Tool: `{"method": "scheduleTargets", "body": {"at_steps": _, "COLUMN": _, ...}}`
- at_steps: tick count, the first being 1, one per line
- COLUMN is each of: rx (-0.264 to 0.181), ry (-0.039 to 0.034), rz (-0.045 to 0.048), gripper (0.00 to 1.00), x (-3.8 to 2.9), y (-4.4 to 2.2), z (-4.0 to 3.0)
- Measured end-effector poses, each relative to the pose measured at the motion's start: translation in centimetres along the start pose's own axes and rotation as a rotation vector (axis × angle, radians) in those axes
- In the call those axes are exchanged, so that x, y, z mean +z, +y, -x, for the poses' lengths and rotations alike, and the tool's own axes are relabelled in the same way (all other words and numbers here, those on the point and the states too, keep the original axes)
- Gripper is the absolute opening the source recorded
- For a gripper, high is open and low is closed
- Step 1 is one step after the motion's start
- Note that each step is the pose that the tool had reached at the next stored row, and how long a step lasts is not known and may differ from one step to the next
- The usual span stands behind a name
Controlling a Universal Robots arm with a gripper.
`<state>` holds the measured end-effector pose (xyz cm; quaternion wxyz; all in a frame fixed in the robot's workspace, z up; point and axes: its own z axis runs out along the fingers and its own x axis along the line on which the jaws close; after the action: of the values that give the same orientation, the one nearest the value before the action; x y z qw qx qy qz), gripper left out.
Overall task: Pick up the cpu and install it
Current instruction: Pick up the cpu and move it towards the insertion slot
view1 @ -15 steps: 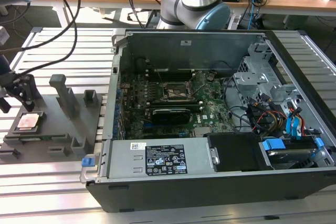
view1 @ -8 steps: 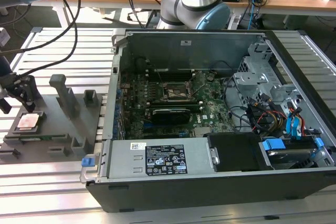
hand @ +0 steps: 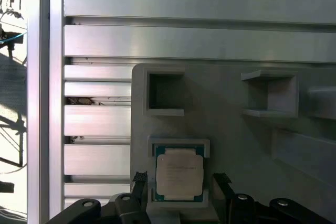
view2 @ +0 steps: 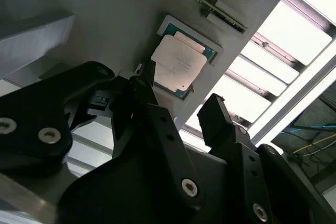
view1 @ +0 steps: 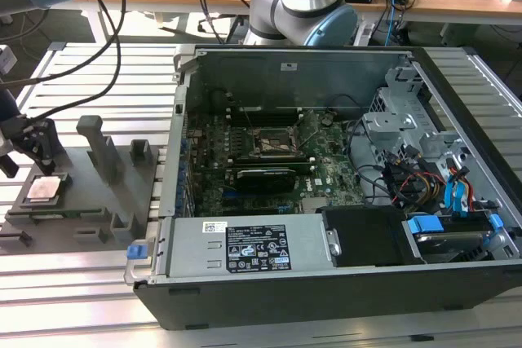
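End effector (view1: 41, 160) spread above the cpu (view1: 45, 189) on the grey fixture (view1: 98, 209)

We see the cpu lying flat in its pocket at the exterior view's left, on the slatted bench (view1: 81, 291). In both wrist views the fingers (hand: 139, 180) stand apart on either side of the chip, clear of it. Upright fixture posts (view1: 102, 148) rise just beside. Farther to the exterior view's right, the open computer case (view1: 326, 291) holds the black-framed socket (view1: 273, 140), loose cables (view1: 408, 185) and a white printed label (view1: 257, 250).

My gripper (view1: 39, 151) hangs spread over the cpu (hand: 179, 176), with free room between. Upright fixture blocks (view1: 102, 146) stand close on the exterior view's right; the recess rim (hand: 178, 144) hems it.
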<state>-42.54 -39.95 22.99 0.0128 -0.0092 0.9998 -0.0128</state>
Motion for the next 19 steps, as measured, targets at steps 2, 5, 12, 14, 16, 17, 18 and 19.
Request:
{"method": "scheduleTargets", "body": {"at_steps": 2, "rx": 0.0, "ry": 0.0, "rz": 0.0, "gripper": 0.6, "x": 0.05, "y": 0.0, "z": 0.0}}
{"method": "scheduleTargets", "body": {"at_steps": 5, "rx": 0.0, "ry": 0.0, "rz": 0.0001, "gripper": 0.6, "x": 0.14, "y": 0.01, "z": 0.0}}
{"method": "scheduleTargets", "body": {"at_steps": 12, "rx": 0.0, "ry": 0.0, "rz": 0.0, "gripper": 0.6, "x": 0.38, "y": 0.01, "z": -0.01}}
{"method": "scheduleTargets", "body": {"at_steps": 14, "rx": 0.0, "ry": 0.0, "rz": 0.0001, "gripper": 0.6, "x": 0.52, "y": 0.02, "z": -0.01}}
{"method": "scheduleTargets", "body": {"at_steps": 16, "rx": 0.0, "ry": -0.0001, "rz": 0.0001, "gripper": 0.6, "x": 0.62, "y": 0.02, "z": -0.01}}
{"method": "scheduleTargets", "body": {"at_steps": 17, "rx": 0.0, "ry": 0.0, "rz": -0.0003, "gripper": 0.6, "x": 0.78, "y": 0.02, "z": -0.02}}
{"method": "scheduleTargets", "body": {"at_steps": 18, "rx": 0.0, "ry": 0.0001, "rz": -0.0005, "gripper": 0.6, "x": 0.86, "y": 0.02, "z": -0.02}}
{"method": "scheduleTargets", "body": {"at_steps": 19, "rx": 0.0, "ry": 0.0, "rz": -0.0005, "gripper": 0.6, "x": 0.97, "y": 0.02, "z": -0.02}}
